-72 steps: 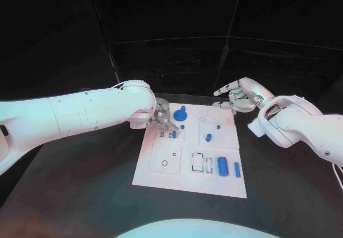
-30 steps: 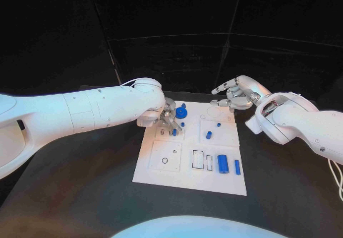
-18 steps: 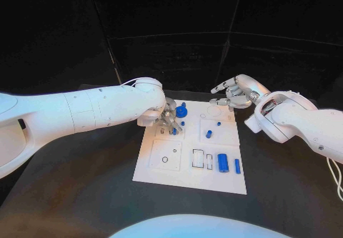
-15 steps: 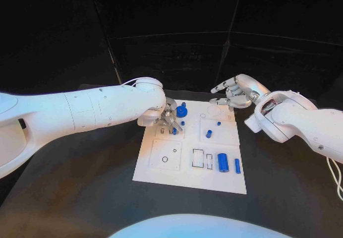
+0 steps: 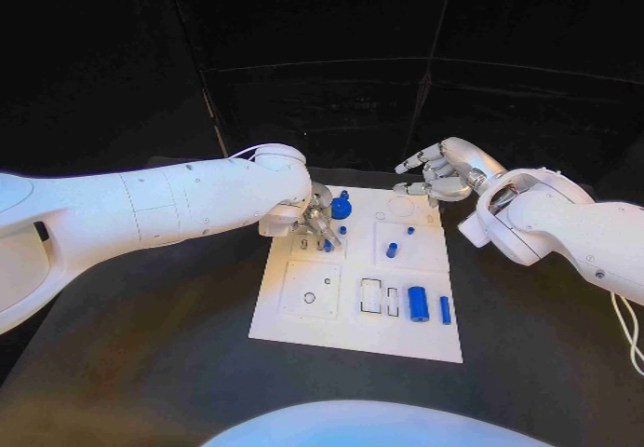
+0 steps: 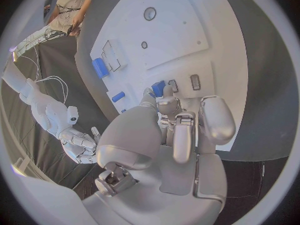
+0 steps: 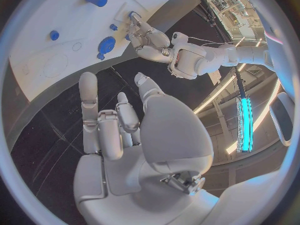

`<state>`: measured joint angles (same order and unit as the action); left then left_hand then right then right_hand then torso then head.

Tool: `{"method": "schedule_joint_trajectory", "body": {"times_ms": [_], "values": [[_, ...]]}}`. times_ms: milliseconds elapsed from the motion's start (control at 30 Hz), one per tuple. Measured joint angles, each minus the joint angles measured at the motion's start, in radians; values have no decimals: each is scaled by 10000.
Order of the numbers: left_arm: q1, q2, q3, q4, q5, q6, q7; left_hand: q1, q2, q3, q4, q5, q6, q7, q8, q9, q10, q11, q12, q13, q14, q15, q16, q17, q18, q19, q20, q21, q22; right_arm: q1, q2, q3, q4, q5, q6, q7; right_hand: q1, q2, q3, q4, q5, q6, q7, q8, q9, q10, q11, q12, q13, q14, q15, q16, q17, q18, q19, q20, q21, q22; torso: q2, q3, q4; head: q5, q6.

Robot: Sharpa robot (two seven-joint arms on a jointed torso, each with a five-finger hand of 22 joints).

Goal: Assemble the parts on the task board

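The white task board (image 5: pixel 322 307) lies in the middle of the black table. My left hand (image 5: pixel 313 222) is over its far left part, fingers curled down. Its fingertips (image 6: pixel 152 93) hover above a small blue part (image 5: pixel 328 246) that stands upright at a slot on the board (image 6: pixel 181 30); the same part (image 6: pixel 158 88) shows next to two empty slots. My right hand (image 5: pixel 436 177) hovers above the board's far right corner, fingers apart and holding nothing. A blue round disc (image 5: pixel 341 209) sits just beyond the left hand.
A thick blue cylinder (image 5: pixel 419 304) and a slim blue bar (image 5: pixel 444 310) lie at the board's near right. A short blue peg (image 5: pixel 391 250) and a tiny one (image 5: pixel 410 231) stand mid-board. Round recesses mark the near left, rectangular ones the near right. Black table surrounds the board.
The left hand has stayed above the small blue part at the same slot. The right hand has barely moved.
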<state>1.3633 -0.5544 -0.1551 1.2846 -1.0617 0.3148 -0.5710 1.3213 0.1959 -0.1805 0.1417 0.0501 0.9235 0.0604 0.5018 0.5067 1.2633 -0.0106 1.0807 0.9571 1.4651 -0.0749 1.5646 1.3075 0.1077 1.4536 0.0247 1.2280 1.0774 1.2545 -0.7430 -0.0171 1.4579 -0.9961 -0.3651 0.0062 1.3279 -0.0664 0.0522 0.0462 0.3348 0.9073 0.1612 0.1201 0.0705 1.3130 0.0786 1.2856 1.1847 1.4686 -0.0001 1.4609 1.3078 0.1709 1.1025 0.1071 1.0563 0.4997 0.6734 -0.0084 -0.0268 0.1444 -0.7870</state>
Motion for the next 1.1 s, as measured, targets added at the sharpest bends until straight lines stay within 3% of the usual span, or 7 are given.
{"method": "schedule_joint_trajectory", "body": {"times_ms": [167,467,533,733,800,867,1100], "values": [[14,3,12,25,62,-62,3,774,233,632,-507,-55,-204,-82,-23,9,-110,-75,-80,0,20,-92,0,0,0,-41,-32,0,18,0,17,0,-25,0,20,-10,105,105,0,0,388,0,0,0,-4,-3,-3,0,-23,0,0,-1,-1,0,39,-38,0,-11,0,-4,0,0,-12],[-17,-164,-3,118,383,-489,100,707,253,1272,129,-46,-343,-85,227,188,-81,-91,-226,-58,20,-92,0,0,-1,-42,-31,0,54,-1,43,-1,-57,0,104,-45,105,105,0,0,661,0,0,0,-9,-38,-37,-49,-53,0,0,-1,-1,1,39,-38,0,-27,-5,-5,1,-41,-16],[-18,-213,-3,138,453,-583,126,471,101,1452,274,-37,-363,-65,357,502,-50,-93,-227,-79,20,-92,0,0,0,-43,-30,0,54,-1,42,-2,-65,0,124,-52,105,105,0,0,661,0,0,0,-9,-37,-37,-49,-53,0,0,-1,-1,0,39,-38,-37,-27,-7,-5,7,-54,-4],[-18,-456,-4,298,729,-1011,226,-711,-799,3964,-453,-36,-392,-36,451,777,-18,-125,-228,-83,21,-92,0,0,0,-43,-30,0,80,-1,41,-2,-78,0,195,-76,105,105,0,0,661,0,0,0,-8,-37,-37,-49,-52,0,0,-1,-1,0,38,-38,-39,-27,-11,-3,23,-54,22],[-18,-545,-4,384,815,-1164,256,-931,-934,4253,-331,-37,-393,-35,507,851,12,-99,-228,-77,21,-91,0,0,0,-43,-30,0,98,-1,40,-2,-81,0,212,-83,105,104,0,0,661,0,0,0,-8,-37,-37,-49,-52,-1,0,-1,-2,1,38,-38,-38,-27,-11,-1,23,-46,27],[-23,-666,-4,501,902,-1370,297,-1280,-1179,5043,-514,-36,-392,-34,552,935,62,-51,-231,-29,21,-91,0,0,0,-43,-30,0,149,-1,33,-2,-81,0,227,-87,104,104,0,0,660,0,0,0,-8,-37,-37,-49,-52,-1,0,-1,-2,0,38,-38,-38,-26,-12,-1,23,-43,35],[-115,-1061,-8,954,956,-2121,418,-1560,-1460,5831,-577,-38,-392,-33,648,1085,163,-56,-126,101,20,-91,0,0,-1,-15,-58,55,284,-1,26,-2,-90,1,268,-95,104,104,0,0,707,0,0,0,-8,-37,-37,-49,-63,0,0,-1,-2,0,38,-38,-38,-41,0,-2,23,-49,-2]]}}
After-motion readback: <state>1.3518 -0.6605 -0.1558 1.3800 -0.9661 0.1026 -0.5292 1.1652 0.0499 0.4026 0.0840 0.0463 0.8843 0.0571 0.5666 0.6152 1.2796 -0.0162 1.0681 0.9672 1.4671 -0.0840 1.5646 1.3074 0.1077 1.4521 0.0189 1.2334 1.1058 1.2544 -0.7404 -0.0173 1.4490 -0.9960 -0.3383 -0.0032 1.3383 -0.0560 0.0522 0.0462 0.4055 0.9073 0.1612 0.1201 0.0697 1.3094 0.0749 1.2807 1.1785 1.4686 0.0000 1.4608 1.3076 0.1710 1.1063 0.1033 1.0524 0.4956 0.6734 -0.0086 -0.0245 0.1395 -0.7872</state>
